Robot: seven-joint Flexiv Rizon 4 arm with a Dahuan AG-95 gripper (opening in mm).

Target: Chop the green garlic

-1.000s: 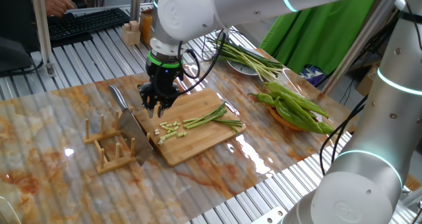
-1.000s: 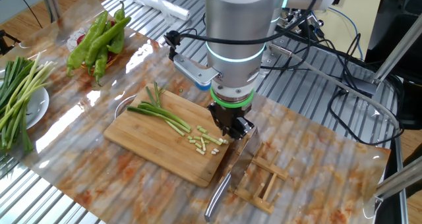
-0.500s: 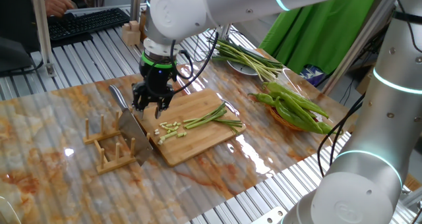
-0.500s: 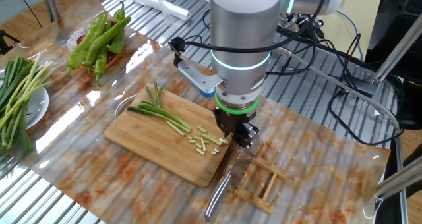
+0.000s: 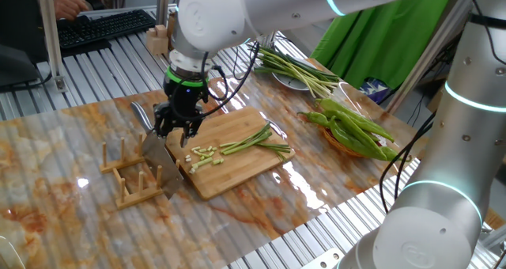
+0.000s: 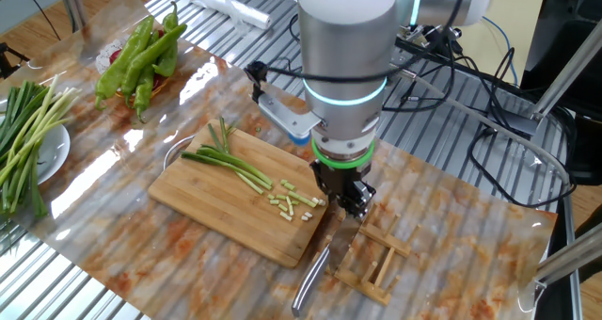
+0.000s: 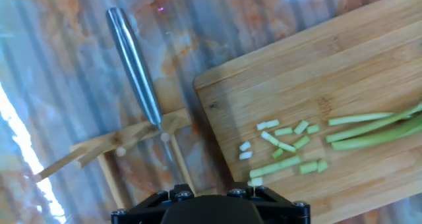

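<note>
**Knife parked on the rack, stalks half chopped**

At the left, the rack (image 5: 133,176) holds the knife (image 5: 157,146), blade resting in the slats, handle pointing to the far side. The gripper (image 5: 175,131) hangs just above it, fingers spread and grasping nothing. Right of that lies the board (image 5: 237,168) with the garlic (image 5: 254,141): short cut bits near the board's left end, uncut stalks running right. Farther right sit the peppers (image 5: 352,126).

The step in hand looks like the knife at its rack. More chopping would call for clamping the handle squarely, then carrying the blade over the uncut stalks.
</note>
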